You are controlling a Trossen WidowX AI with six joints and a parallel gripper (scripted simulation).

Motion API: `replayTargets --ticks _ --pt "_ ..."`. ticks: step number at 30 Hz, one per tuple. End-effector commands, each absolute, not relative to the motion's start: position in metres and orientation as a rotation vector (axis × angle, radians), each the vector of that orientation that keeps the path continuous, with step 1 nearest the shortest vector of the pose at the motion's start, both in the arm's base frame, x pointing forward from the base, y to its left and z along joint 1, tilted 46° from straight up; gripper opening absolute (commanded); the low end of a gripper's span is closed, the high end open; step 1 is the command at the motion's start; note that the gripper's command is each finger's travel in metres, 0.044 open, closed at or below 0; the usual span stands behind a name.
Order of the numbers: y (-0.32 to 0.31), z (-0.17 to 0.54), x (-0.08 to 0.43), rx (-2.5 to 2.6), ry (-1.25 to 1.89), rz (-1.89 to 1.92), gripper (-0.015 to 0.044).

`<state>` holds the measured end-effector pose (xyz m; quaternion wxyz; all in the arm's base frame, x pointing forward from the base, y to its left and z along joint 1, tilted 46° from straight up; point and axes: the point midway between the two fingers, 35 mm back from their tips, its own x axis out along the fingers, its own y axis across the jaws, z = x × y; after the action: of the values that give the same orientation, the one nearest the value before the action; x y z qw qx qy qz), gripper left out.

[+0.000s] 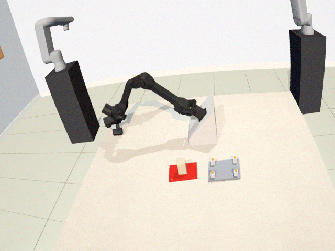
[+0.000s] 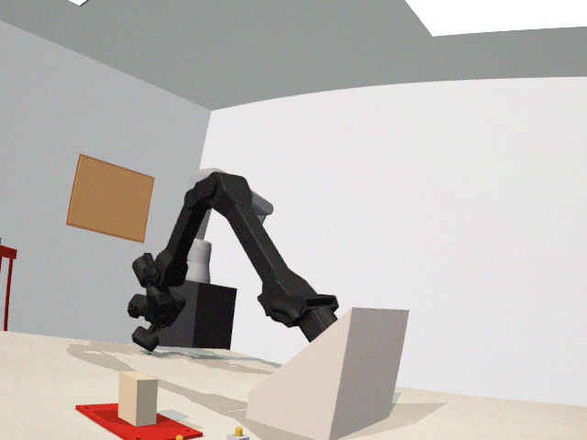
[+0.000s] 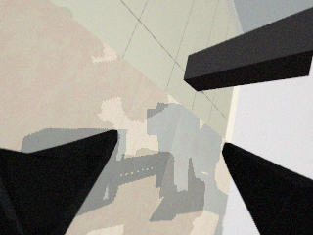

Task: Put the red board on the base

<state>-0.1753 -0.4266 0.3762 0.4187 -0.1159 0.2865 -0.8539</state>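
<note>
So the gripper is wide open with nothing in it, fingers well spread, hanging off on the far-left side of the red board as the top view has it, well apart from it. I'm using that board as my landmark for everything here. The black arm bends up and over, back to its mount on the pale wedge, which sits beyond the board and to its right in the top view. Mounting it on a slope like that probably gives the arm some reach down over the work, but that's my guess.

The board itself lies flat on the table, handle side up, so no flipping needed imo. Its pale block handle stands upright near the middle, which should make for a fairly balanced lift. The grey base is just beside the board, to the right in the top view, not touching, its four posts and gold pins pointing up ready for the holes. Nothing's seated yet, so I'd say the step is still reaching for the handle.
</note>
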Motion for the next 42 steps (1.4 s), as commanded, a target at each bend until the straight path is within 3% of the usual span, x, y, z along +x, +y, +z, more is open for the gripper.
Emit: replayTargets --ticks 1,7,14,23,34,42 --pt "-0.438 0.376 -0.112 -0.271 0.621 -2.006 0.044" --pt "-0.44 0.368 -0.022 -0.232 0.557 -1.805 0.044" --pt "-0.426 0.325 0.082 -0.272 0.815 -1.47 0.044" --pt "-0.39 0.273 0.16 -0.283 0.989 -1.208 0.044" --pt "-0.281 0.185 0.264 -0.261 1.212 -0.873 0.044" --pt "-0.182 0.135 0.294 -0.341 1.394 -0.722 0.044"
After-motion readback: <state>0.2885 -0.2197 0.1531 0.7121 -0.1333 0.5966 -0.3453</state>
